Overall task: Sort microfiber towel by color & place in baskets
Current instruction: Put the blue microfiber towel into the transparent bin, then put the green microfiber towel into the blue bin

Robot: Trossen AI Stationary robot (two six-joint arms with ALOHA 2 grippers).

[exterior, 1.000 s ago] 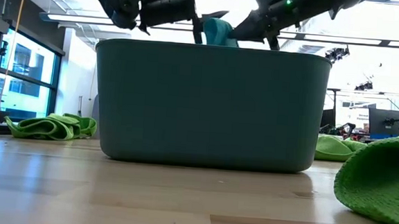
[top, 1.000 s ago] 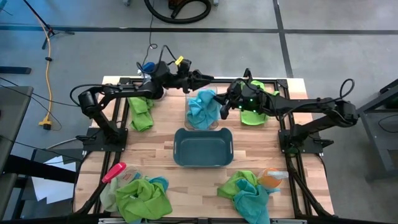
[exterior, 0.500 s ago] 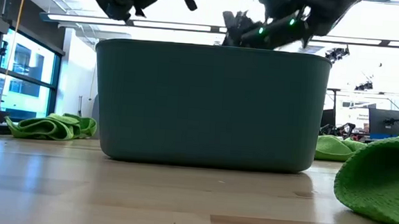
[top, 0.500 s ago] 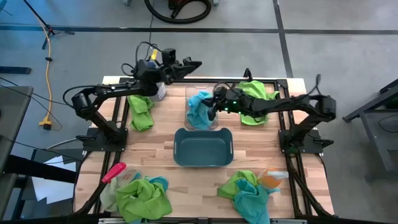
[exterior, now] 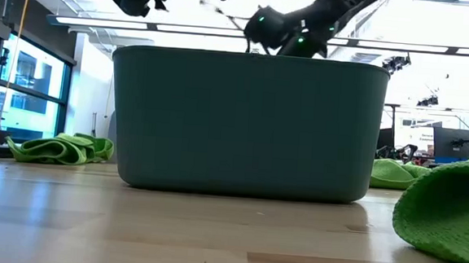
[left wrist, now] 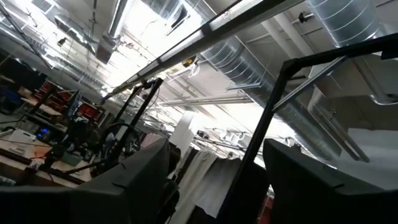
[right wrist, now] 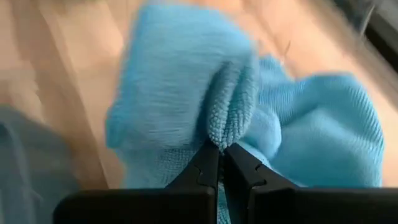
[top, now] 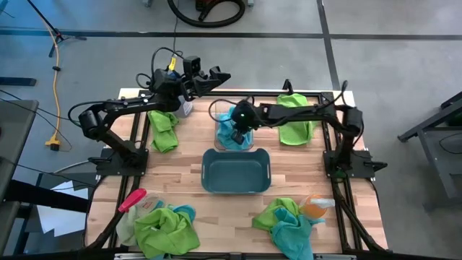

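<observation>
A turquoise towel (top: pixel 231 130) lies bunched in the clear basket (top: pixel 217 115) at the table's far middle, and my right gripper (top: pixel 241 127) reaches down into it, shut on the cloth (right wrist: pixel 186 81). The dark teal basket (top: pixel 236 172) stands just nearer; in the low view its wall (exterior: pixel 247 124) hides the clear one. My left gripper (top: pixel 219 74) hangs open and tipped upward beyond the far edge, its fingers (left wrist: pixel 134 180) against the ceiling. Green towels (top: pixel 162 128) (top: pixel 294 124) lie flat on either side. My right gripper pinches a raised fold of the turquoise towel (right wrist: pixel 227 124) between its two fingertips (right wrist: pixel 208 163). The fingers slant down from the table's right side. The rest of the towel lies slack below the fold inside the clear basket.
Mixed heaps of green and turquoise towels lie at the near left (top: pixel 164 227) and near right (top: pixel 289 222). A pink-handled brush (top: pixel 132 200) lies by the left heap, an orange object (top: pixel 314 209) by the right one. A spray bottle (top: pixel 185 108) stands far left.
My right gripper has gone down and toward the table's left, tipping downward, carrying the turquoise towel from above the basket rims into the clear basket, where it now sits lower and more bunched. My left gripper has risen away from the towel and tipped upward, staying open.
</observation>
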